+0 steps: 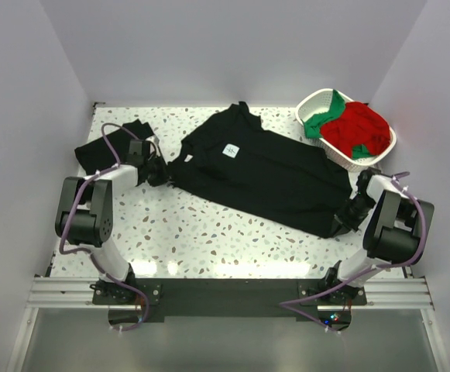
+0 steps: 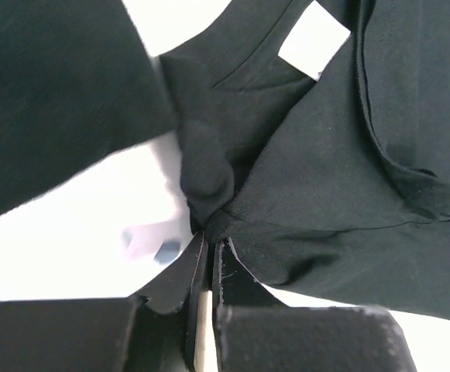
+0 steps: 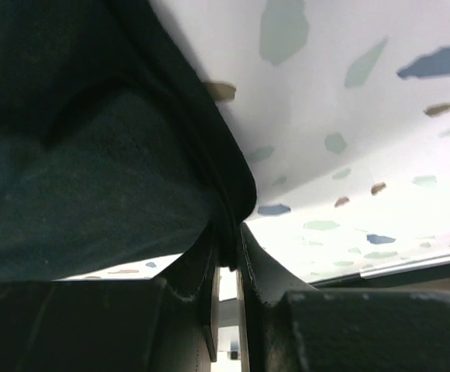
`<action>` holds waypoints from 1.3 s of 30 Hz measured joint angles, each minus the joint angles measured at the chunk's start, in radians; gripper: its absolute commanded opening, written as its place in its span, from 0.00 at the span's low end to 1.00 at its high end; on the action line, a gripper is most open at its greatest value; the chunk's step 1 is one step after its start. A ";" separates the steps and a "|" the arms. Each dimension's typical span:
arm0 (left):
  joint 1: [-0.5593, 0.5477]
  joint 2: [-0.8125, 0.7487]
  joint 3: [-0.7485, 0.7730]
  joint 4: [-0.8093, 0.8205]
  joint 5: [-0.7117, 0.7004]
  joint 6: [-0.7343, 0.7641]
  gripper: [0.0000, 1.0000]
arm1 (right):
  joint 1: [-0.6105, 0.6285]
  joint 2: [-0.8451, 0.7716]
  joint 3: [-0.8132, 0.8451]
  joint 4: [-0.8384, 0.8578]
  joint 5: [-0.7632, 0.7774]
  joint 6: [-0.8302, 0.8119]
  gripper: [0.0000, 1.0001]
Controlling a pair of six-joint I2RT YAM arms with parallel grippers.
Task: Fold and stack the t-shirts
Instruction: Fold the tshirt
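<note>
Right gripper (image 1: 348, 211) pinches the near right hem of a black t-shirt (image 1: 271, 172) spread on the table (image 1: 209, 236); left gripper (image 1: 158, 172) pinches its left edge.

White-labelled black t-shirt (image 1: 271, 174) spread diagonally, folded black t-shirt (image 1: 101, 153) at far left, red and green t-shirts (image 1: 360, 128) heaped in basket (image 1: 310, 98)

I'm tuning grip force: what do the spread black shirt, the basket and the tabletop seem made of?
Black t-shirt: soft matte knit cloth, probably cotton; it creases and bunches where pinched. Basket: white plastic, judging by its moulded lattice wall. Table: hard, smooth, white with coloured flecks, terrazzo-like; stone or laminate, unclear.
</note>
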 measured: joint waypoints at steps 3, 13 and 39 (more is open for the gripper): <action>0.000 -0.047 0.000 -0.070 -0.031 0.000 0.00 | 0.000 -0.035 0.009 -0.025 0.001 0.000 0.00; 0.000 -0.304 -0.030 -0.297 -0.134 -0.002 0.00 | 0.000 -0.180 0.016 -0.127 0.000 0.011 0.00; -0.029 -0.591 -0.080 -0.713 -0.296 -0.048 0.65 | -0.005 -0.434 0.107 -0.370 -0.039 -0.018 0.69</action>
